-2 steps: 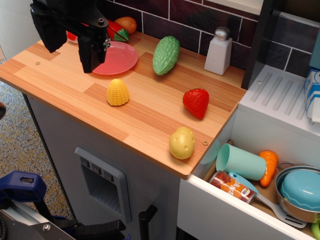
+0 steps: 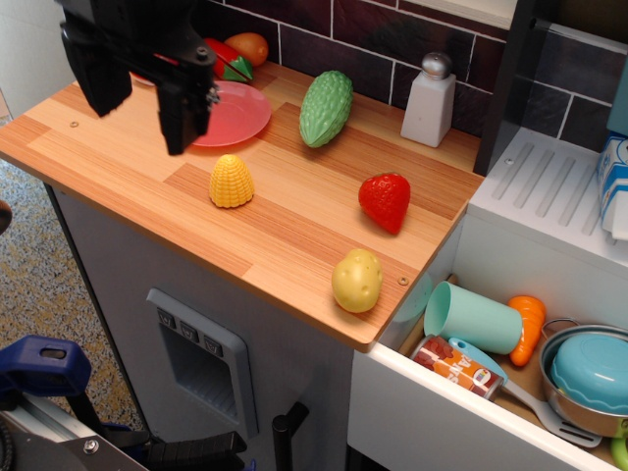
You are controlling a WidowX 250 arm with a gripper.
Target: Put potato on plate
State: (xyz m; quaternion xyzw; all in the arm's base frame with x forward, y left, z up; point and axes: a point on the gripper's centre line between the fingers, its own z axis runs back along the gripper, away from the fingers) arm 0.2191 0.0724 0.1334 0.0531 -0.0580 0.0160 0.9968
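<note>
The wooden desk [image 2: 294, 226] fills most of the view, with a dark tiled wall behind it and an open drawer of toy kitchenware to its right. Over the far left corner hangs the black arm, its tool [image 2: 147, 103] above the near edge of the pink-red plate [image 2: 240, 113] and well apart from everything it must fetch. Behind the plate lie a red-and-green toy and an orange one; a green gourd [image 2: 326, 108] sits just right of it, and a white shaker [image 2: 429, 98] stands near the wall. Nearer the middle are the ridged yellow corn [image 2: 232, 182] and a red strawberry [image 2: 385, 201]. The potato [image 2: 357, 281] rests alone at the front right of the desk, close to the edge and near the corner screw. The step in hand looks like the reach — the tool should travel across above the corn and strawberry, then come down straight over the potato, gripping across its narrower width so the smooth shell does not squirt out or roll off the edge. Two dark fingers point down with a clear gap between them, so the tool appears open and holds nothing — it touches no object.
</note>
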